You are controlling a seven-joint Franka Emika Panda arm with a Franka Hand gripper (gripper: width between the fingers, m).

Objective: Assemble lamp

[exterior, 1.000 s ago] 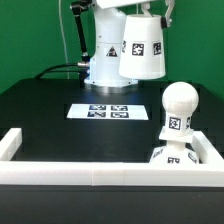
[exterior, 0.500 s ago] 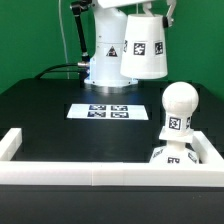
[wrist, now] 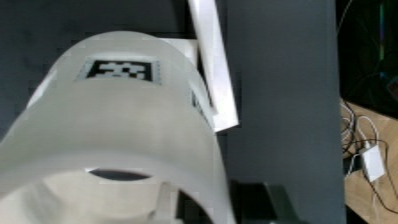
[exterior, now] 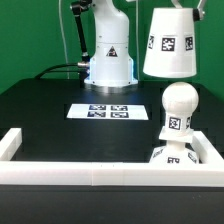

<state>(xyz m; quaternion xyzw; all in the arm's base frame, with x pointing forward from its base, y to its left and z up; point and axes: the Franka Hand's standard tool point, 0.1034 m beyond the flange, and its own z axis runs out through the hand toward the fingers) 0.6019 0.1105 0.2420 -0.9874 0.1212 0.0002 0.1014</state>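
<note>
The white tapered lamp shade [exterior: 169, 43] hangs in the air at the upper right of the exterior view, tag facing the camera. My gripper [exterior: 186, 5] is shut on its top edge, and only the fingertips show. The round bulb [exterior: 178, 108] stands upright below the shade. The base [exterior: 173, 157] under it is partly hidden behind the front wall. In the wrist view the shade [wrist: 125, 130] fills most of the picture, and my gripper [wrist: 228, 203] grips its wall near the rim.
The marker board [exterior: 108, 111] lies mid-table. A white wall [exterior: 90, 174] runs along the front, with side walls at both ends. The arm's white base [exterior: 108, 62] and a black cable [exterior: 60, 68] stand at the back. Loose cables [wrist: 365, 150] lie beyond the table edge.
The gripper has carried the shade toward the exterior view's right, from in front of the arm's base to above the bulb. The bulb and base have not moved.
</note>
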